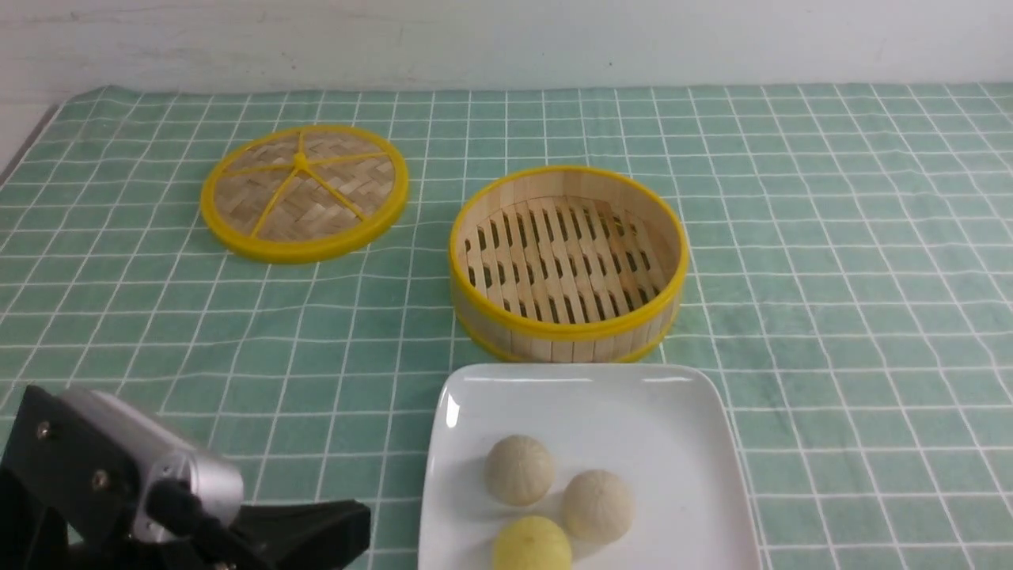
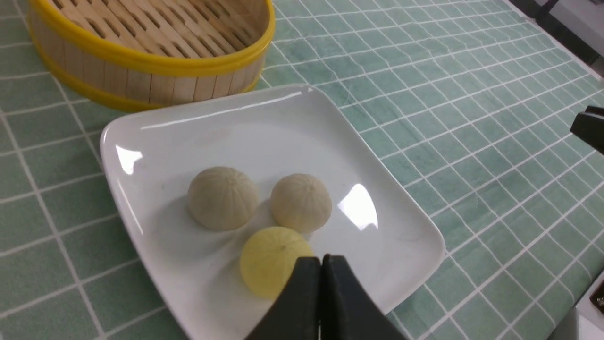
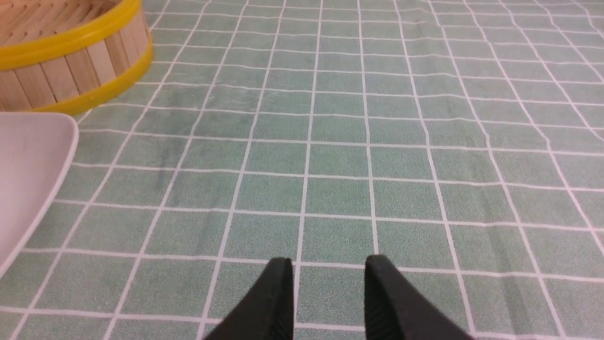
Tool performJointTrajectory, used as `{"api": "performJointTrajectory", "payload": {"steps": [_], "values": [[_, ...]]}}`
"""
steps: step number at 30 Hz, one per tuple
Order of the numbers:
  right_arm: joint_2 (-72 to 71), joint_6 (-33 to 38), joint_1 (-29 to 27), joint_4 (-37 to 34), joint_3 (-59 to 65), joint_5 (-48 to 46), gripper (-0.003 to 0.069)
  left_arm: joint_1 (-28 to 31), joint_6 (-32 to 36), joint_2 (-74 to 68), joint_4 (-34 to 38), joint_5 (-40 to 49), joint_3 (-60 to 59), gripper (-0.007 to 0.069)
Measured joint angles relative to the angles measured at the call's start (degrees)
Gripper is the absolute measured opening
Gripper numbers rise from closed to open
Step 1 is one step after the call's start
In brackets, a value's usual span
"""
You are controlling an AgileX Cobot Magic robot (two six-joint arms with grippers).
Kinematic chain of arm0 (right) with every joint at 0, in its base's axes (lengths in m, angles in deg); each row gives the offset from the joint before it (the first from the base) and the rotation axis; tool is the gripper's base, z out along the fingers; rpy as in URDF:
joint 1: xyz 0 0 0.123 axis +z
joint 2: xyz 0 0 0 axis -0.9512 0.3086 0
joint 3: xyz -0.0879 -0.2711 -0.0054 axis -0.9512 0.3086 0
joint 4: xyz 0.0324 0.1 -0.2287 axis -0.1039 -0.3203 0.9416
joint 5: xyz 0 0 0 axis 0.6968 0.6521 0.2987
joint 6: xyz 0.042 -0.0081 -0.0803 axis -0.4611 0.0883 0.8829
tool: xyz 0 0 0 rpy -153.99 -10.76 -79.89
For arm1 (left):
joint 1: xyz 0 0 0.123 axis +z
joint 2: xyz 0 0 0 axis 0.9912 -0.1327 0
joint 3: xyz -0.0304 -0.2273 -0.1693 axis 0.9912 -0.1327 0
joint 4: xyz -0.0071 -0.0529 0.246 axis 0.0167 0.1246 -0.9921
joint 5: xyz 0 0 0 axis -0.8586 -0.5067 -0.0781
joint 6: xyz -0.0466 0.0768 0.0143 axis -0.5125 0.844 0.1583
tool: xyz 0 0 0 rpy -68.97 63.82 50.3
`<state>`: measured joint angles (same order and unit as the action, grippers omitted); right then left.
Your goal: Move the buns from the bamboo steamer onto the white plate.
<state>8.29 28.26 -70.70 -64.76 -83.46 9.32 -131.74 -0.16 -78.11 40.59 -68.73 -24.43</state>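
Note:
Two pale cream buns lie side by side on the white plate, near its front. From the left wrist they show as one bun and its neighbour on the plate. The bamboo steamer stands just behind the plate with nothing on its slotted floor. My left gripper is shut and empty, hovering by the plate's left edge; its arm fills the lower left corner. My right gripper is open over bare cloth, right of the plate and steamer.
A brighter yellow bun sits on the plate in front of the two cream ones, below and to the right of my left fingertips. The flat woven lid with yellow rim lies at the back left. A green checked cloth covers the table.

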Motion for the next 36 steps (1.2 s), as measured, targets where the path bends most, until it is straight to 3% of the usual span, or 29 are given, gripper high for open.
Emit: {"api": "performJointTrajectory", "payload": {"steps": [8, 11, 14, 19, 28, 32, 36], "values": [[0.0, 0.0, 0.0, 0.0, 0.0, 0.0, 0.024, 0.0, 0.01, 0.0, -0.46, 1.14, -0.06, 0.0032], [0.0, 0.0, 0.0, 0.0, 0.0, 0.0, 0.024, 0.05, -0.27, 0.83, -5.47, 1.57, -0.6, 0.0033], [0.0, 0.0, 0.0, 0.0, 0.0, 0.0, 0.024, 3.19, -5.34, 5.76, -11.93, 1.47, -3.49, 0.0036], [0.0, 0.0, 0.0, 0.0, 0.0, 0.0, 0.024, 14.4, -8.98, 15.84, -15.08, 4.15, -8.27, 0.0041], [0.0, 0.0, 0.0, 0.0, 0.0, 0.0, 0.024, 41.77, 4.29, 32.19, -13.44, 6.67, -18.82, 0.0046], [0.0, -0.04, 0.0, 0.0, 0.0, 0.0, 0.024, 48.72, 6.1, 33.25, -11.14, 6.31, -22.31, 0.0051], [0.0, -0.04, 0.0, 0.0, 0.0, 0.0, 0.024, 50.81, 6.37, 34.14, -10.07, 4.32, -24.67, 0.0054]]}}
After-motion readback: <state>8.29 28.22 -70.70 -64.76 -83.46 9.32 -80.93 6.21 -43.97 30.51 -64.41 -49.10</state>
